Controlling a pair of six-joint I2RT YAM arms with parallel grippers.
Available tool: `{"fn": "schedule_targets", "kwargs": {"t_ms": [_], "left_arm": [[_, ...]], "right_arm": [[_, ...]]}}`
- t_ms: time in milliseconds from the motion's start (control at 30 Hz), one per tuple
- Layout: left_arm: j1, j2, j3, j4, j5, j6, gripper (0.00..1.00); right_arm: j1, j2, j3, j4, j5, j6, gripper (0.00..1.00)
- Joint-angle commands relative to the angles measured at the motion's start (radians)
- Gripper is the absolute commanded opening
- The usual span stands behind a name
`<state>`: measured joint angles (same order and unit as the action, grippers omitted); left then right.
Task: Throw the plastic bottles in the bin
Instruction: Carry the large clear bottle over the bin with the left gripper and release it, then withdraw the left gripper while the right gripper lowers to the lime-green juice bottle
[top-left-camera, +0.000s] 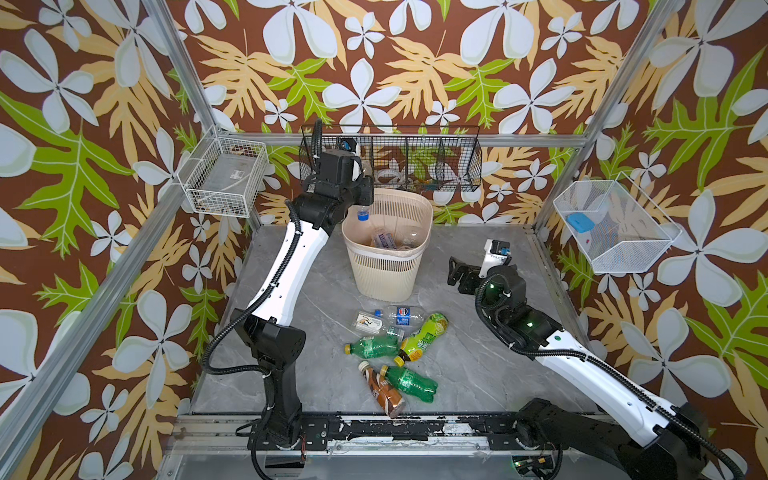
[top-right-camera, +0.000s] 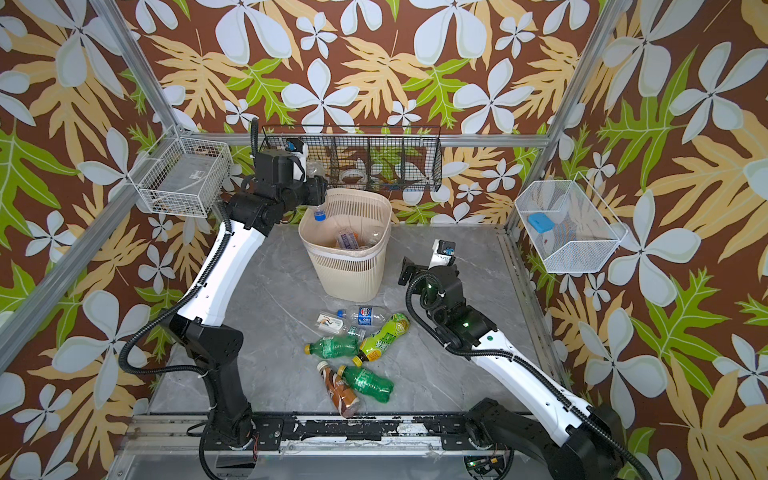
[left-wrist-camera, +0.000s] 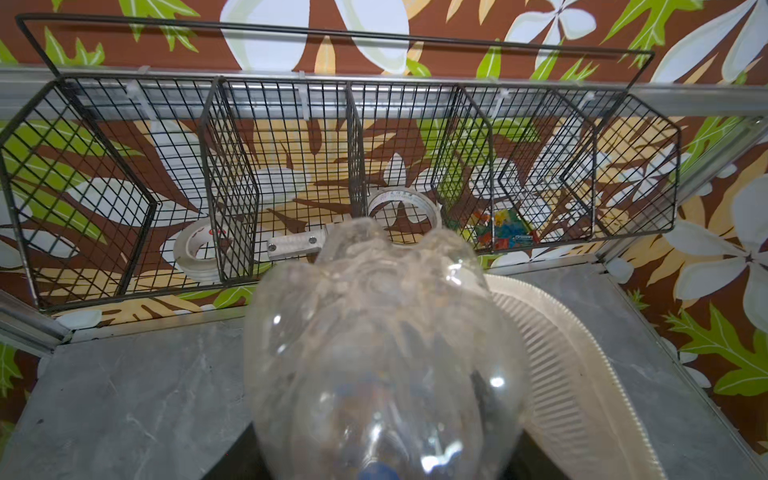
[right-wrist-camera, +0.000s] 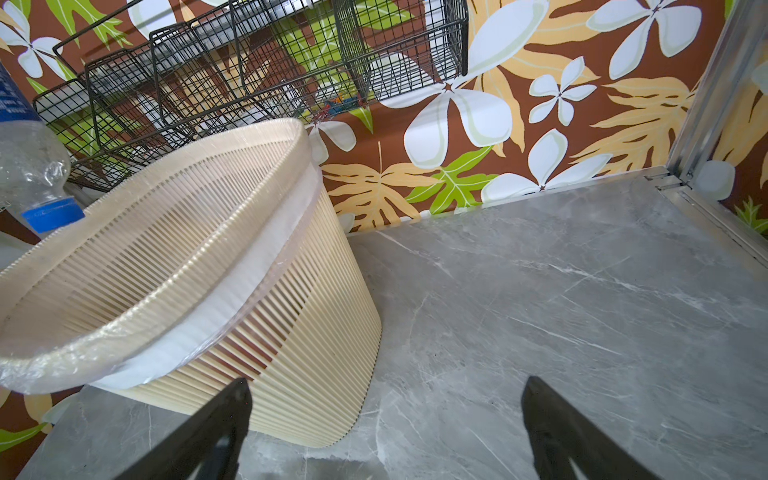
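The beige slatted bin (top-left-camera: 386, 266) (top-right-camera: 347, 266) (right-wrist-camera: 249, 270) stands at the back middle, with bottles (top-left-camera: 384, 239) lying inside it. My left gripper (top-left-camera: 363, 199) (top-right-camera: 318, 195) is shut on a clear bottle (top-left-camera: 363, 212) (top-right-camera: 319, 212) (left-wrist-camera: 374, 353) (right-wrist-camera: 29, 166), held blue cap down over the bin's left rim. The bottle hides the jaws in the left wrist view. My right gripper (top-left-camera: 455, 272) (top-right-camera: 405, 270) (right-wrist-camera: 384, 399) stands open and empty just right of the bin. Several bottles lie in front of the bin: clear (top-left-camera: 401, 314), green (top-left-camera: 372, 345) (top-left-camera: 409, 382), yellow-green (top-left-camera: 424, 336), brown (top-left-camera: 382, 390).
A black wire rack (top-left-camera: 390, 162) (left-wrist-camera: 291, 166) hangs on the back wall right behind the bin, holding tape rolls (left-wrist-camera: 195, 249). White wire baskets hang on the left wall (top-left-camera: 224, 174) and the right wall (top-left-camera: 615, 224). Aluminium frame posts edge the grey marble table (top-left-camera: 478, 353).
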<state>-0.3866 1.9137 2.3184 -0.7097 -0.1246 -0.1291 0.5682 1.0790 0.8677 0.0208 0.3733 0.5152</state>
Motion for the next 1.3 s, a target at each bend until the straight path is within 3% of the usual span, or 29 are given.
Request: {"fn": "schedule_targets", "kwargs": {"t_ms": [0, 100, 200, 267, 433, 533, 700, 767, 867, 1033, 1267], "left_arm": [[0.003, -0.01, -0.023, 0.01, -0.008, 0.018, 0.61], [0.003, -0.019, -0.058, 0.023, -0.003, 0.01, 0.66], [0.003, -0.021, -0.065, 0.014, -0.007, 0.004, 0.87], [0.003, -0.029, -0.069, 0.015, -0.006, 0.0, 0.95], [0.003, -0.124, -0.159, 0.102, -0.008, 0.001, 1.0], [0.003, -0.27, -0.362, 0.247, -0.019, 0.009, 1.0], [0.003, -0.673, -0.992, 0.61, -0.02, -0.019, 1.0], [0.003, -0.857, -1.279, 0.731, -0.034, -0.09, 1.0], [0.005, -1.065, -1.574, 0.785, -0.06, -0.206, 1.0], [0.005, -1.246, -1.755, 0.731, -0.126, -0.342, 1.0], [0.005, -1.259, -1.753, 0.691, -0.186, -0.349, 1.0]], "right_arm": [[-0.001, -0.001, 0.002, 0.001, 0.017, -0.006, 1.0], [-0.001, 0.005, 0.005, 0.005, 0.012, -0.005, 1.0], [0.001, 0.009, 0.008, 0.005, 0.006, -0.003, 1.0], [-0.001, 0.009, 0.009, 0.003, 0.003, -0.001, 1.0], [-0.001, 0.008, 0.013, 0.001, 0.0, 0.007, 1.0], [0.0, 0.009, 0.014, -0.003, -0.003, 0.015, 1.0], [-0.001, 0.015, 0.007, -0.025, -0.015, 0.046, 1.0], [-0.001, 0.019, 0.001, -0.034, -0.024, 0.066, 1.0], [-0.001, 0.026, -0.004, -0.049, -0.043, 0.1, 1.0], [-0.001, 0.05, -0.012, -0.078, -0.098, 0.179, 1.0], [0.014, 0.084, -0.103, -0.09, -0.215, 0.389, 0.95]]}}
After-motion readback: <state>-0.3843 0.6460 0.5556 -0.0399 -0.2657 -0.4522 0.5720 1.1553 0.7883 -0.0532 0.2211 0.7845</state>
